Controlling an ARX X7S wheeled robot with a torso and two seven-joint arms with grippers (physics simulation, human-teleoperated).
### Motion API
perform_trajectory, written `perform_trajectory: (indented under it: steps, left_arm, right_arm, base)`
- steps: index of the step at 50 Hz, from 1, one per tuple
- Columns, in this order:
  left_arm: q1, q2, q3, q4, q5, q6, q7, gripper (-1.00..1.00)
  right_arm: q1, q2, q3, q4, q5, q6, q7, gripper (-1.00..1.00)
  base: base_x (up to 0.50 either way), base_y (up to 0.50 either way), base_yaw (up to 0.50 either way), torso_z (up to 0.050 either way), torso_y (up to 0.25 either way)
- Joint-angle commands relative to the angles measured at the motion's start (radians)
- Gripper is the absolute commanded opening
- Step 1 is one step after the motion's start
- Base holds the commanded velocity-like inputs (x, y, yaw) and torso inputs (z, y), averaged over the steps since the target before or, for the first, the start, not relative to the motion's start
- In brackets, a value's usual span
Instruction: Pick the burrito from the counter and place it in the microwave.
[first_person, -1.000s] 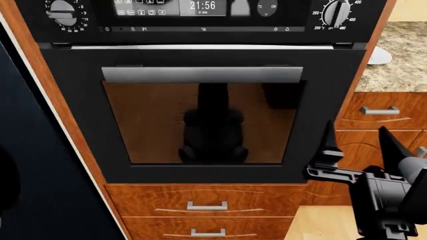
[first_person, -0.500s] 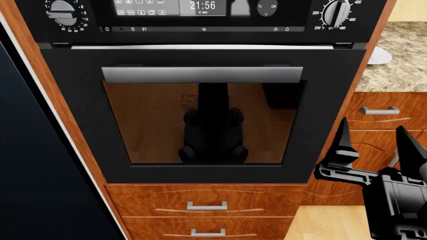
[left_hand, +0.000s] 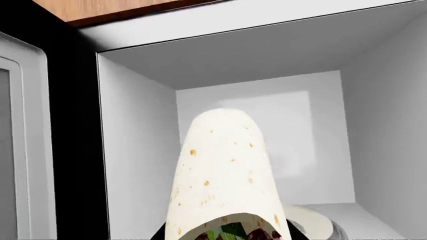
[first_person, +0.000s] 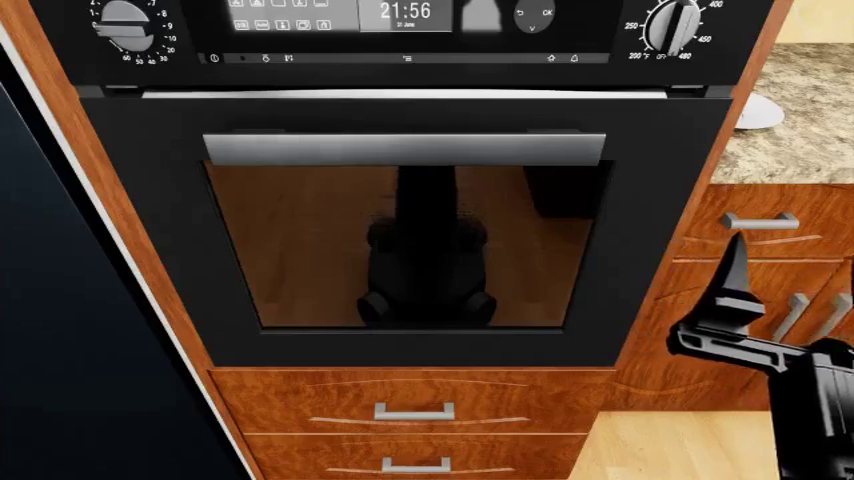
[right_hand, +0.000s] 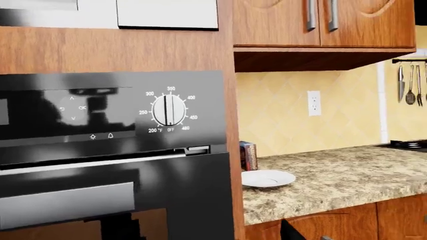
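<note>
The burrito (left_hand: 223, 175), a pale cream roll with red and green filling at its near cut end, is held in my left gripper (left_hand: 227, 236). Black jaw parts show on both sides of it. The roll points into the open microwave's white cavity (left_hand: 267, 55), at its mouth. The microwave door (left_hand: 20, 150) stands open beside it. My left gripper is out of the head view. My right gripper (first_person: 790, 300) is open and empty, low beside the oven; only one finger (first_person: 731, 290) shows. The granite counter (first_person: 801, 130) lies beyond it and also shows in the right wrist view (right_hand: 333, 175).
A black wall oven (first_person: 400, 250) with a bar handle fills the head view, with wood drawers (first_person: 414, 410) below. A round white plate (right_hand: 267, 178) and a small box (right_hand: 248, 156) stand on the counter next to the oven. A white round object (left_hand: 313, 225) lies on the microwave floor.
My right gripper has moved right in the head view, and its right finger has left the frame. The dark shape at the left edge is gone.
</note>
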Motion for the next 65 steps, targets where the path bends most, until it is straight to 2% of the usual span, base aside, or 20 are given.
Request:
perform_trajectory:
  steps: [1, 7, 9, 12, 27, 45, 65]
  left_arm:
    - [-0.031, 0.044, -0.023, -0.139, 0.122, 0.052, 0.043, -1.0]
    - [-0.031, 0.044, 0.048, -0.191, 0.031, 0.073, 0.021, -1.0]
    - [-0.031, 0.044, 0.076, -0.179, -0.009, 0.064, 0.019, -1.0]
    - [-0.031, 0.044, 0.083, -0.161, -0.023, 0.051, 0.023, -1.0]
    - [-0.031, 0.044, 0.146, -0.125, -0.175, -0.01, 0.04, -1.0]
    - [-0.031, 0.044, 0.066, -0.122, -0.061, -0.012, 0.06, -1.0]
    - [-0.031, 0.044, 0.078, -0.095, -0.066, -0.023, 0.063, -1.0]
  right_arm:
    - [-0.002, 0.057, 0.132, -0.009, 0.018, 0.061, 0.077, 1.0]
    - [-0.034, 0.099, 0.244, -0.012, 0.034, 0.123, 0.13, 1.0]
    - [-0.089, 0.101, 0.332, -0.022, 0.043, 0.14, 0.146, 1.0]
    - [-0.113, 0.101, 0.371, -0.026, 0.049, 0.148, 0.153, 1.0]
    - [-0.122, 0.097, 0.36, -0.022, 0.046, 0.136, 0.144, 1.0]
    - [-0.12, 0.094, 0.355, -0.018, 0.052, 0.128, 0.142, 1.0]
    - [-0.128, 0.088, 0.352, -0.01, 0.046, 0.11, 0.137, 1.0]
  base:
    - [0.0, 0.0, 0.0, 0.0, 0.0]
    - [0.0, 0.0, 0.0, 0.0, 0.002]
    - [0.0, 0.0, 0.0, 0.0, 0.0]
    - [0.0, 0.0, 0.0, 0.0, 0.0]
    - [0.0, 0.0, 0.0, 0.0, 0.0]
    - [0.0, 0.0, 0.0, 0.0, 0.001]
    - [0.42, 0.0, 0.0, 0.0, 0.001]
